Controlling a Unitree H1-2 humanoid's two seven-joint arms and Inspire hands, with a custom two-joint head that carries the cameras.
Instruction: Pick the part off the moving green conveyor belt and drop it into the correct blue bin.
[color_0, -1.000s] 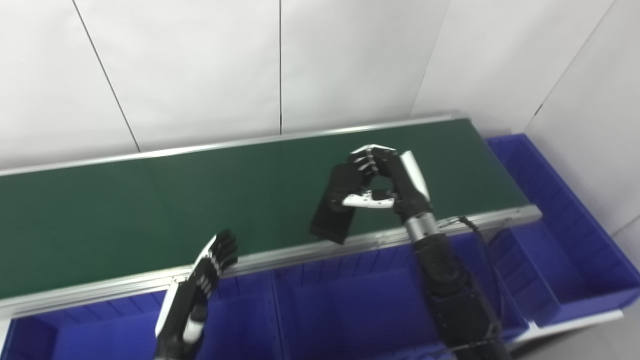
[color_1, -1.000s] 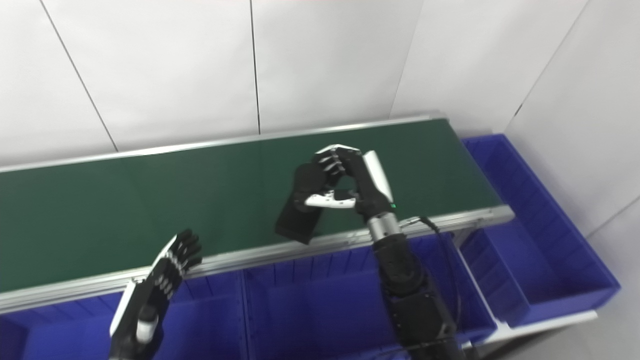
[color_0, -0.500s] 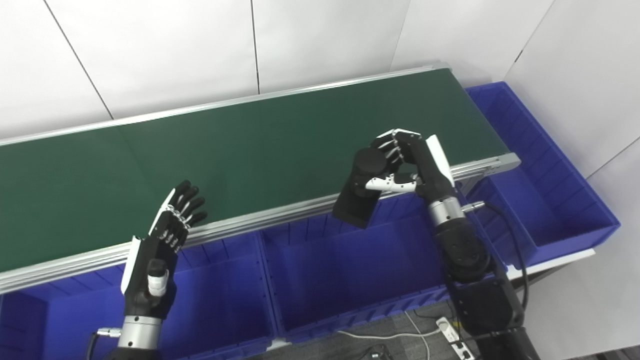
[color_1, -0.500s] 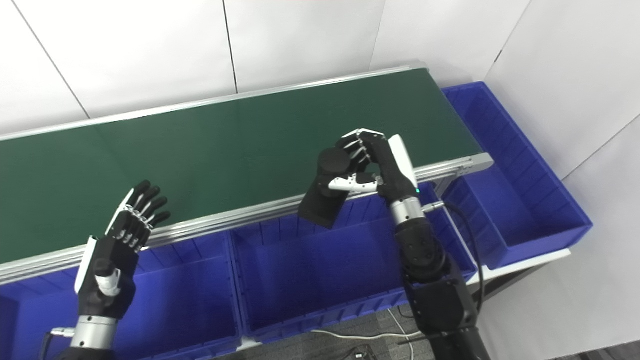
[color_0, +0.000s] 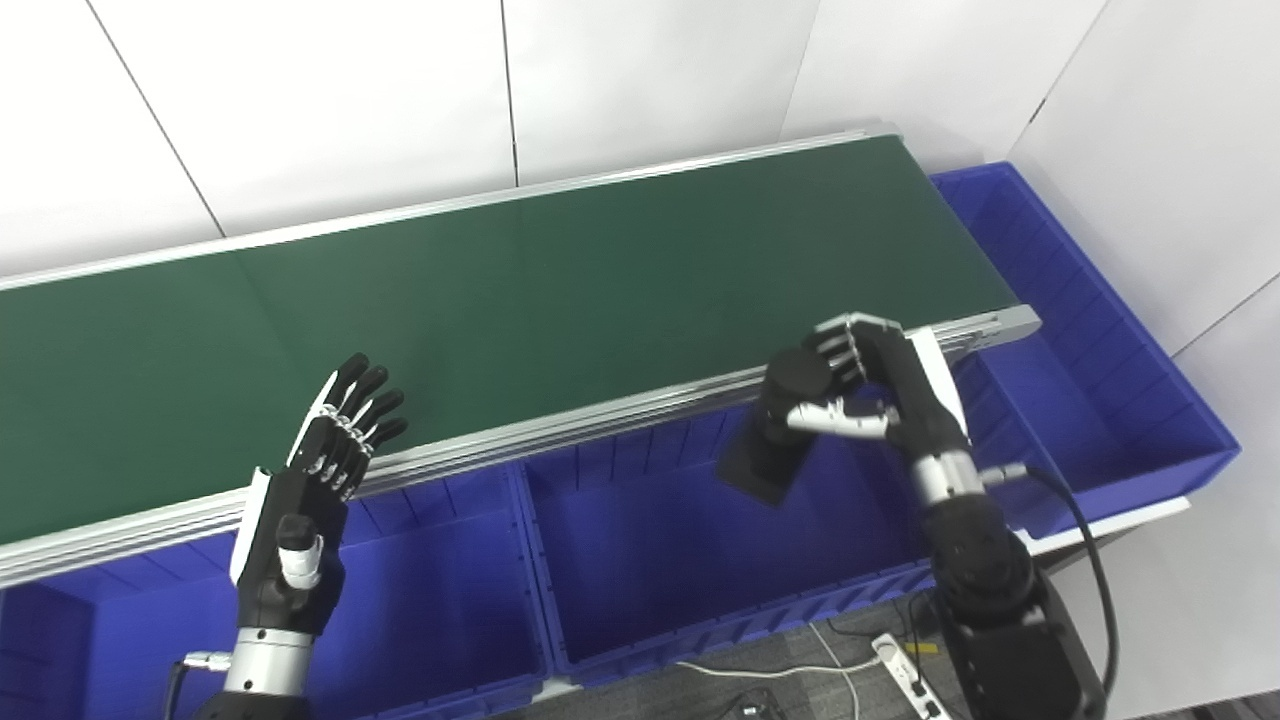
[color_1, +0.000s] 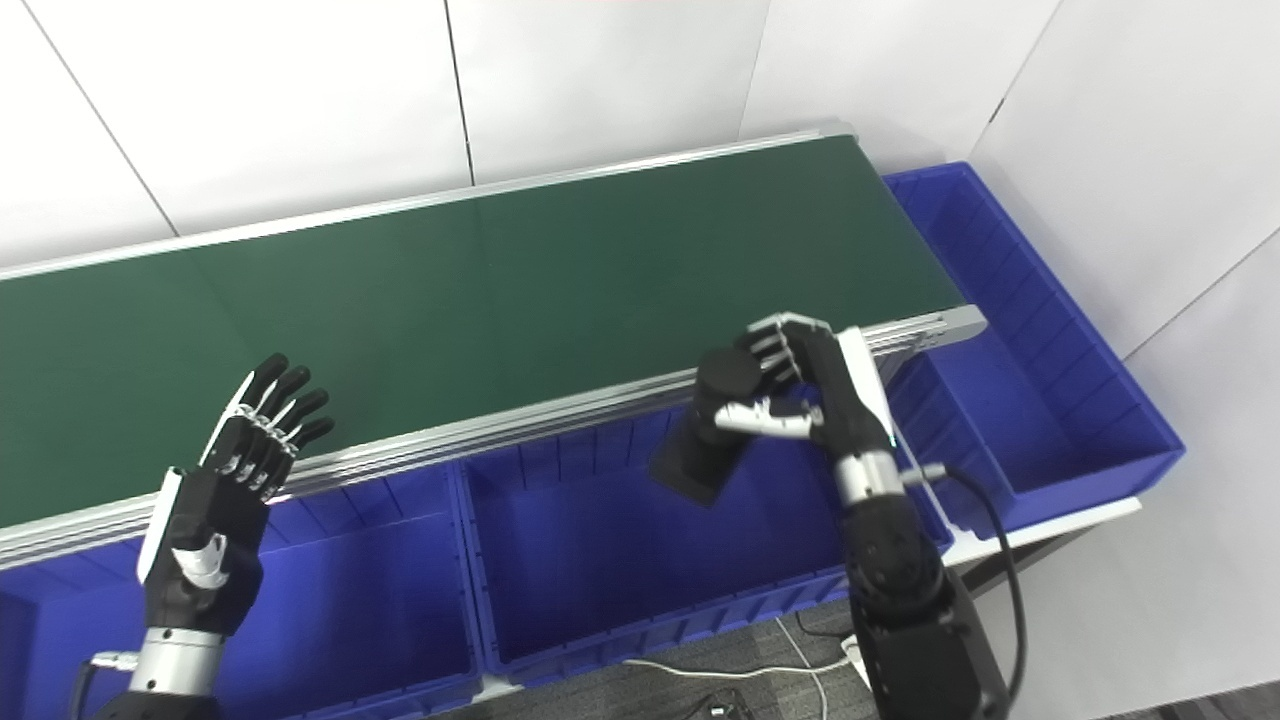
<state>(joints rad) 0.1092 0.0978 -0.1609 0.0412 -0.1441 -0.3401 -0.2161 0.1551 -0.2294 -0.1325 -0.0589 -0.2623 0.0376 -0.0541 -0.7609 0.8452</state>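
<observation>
Bright, even light, sharp focus.
Soft sheen is seen on the belt (color_0: 560, 290); the bins (color_0: 700, 540) are oversaturated in blue, and faint shadows are cast inside them.

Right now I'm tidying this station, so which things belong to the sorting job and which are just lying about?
Part of the job:
- black part, held in the right robot hand
- green conveyor belt
- middle blue bin under the part
- left robot hand, open, waiting

Just lying about:
- power strip and white cable on the floor
</observation>
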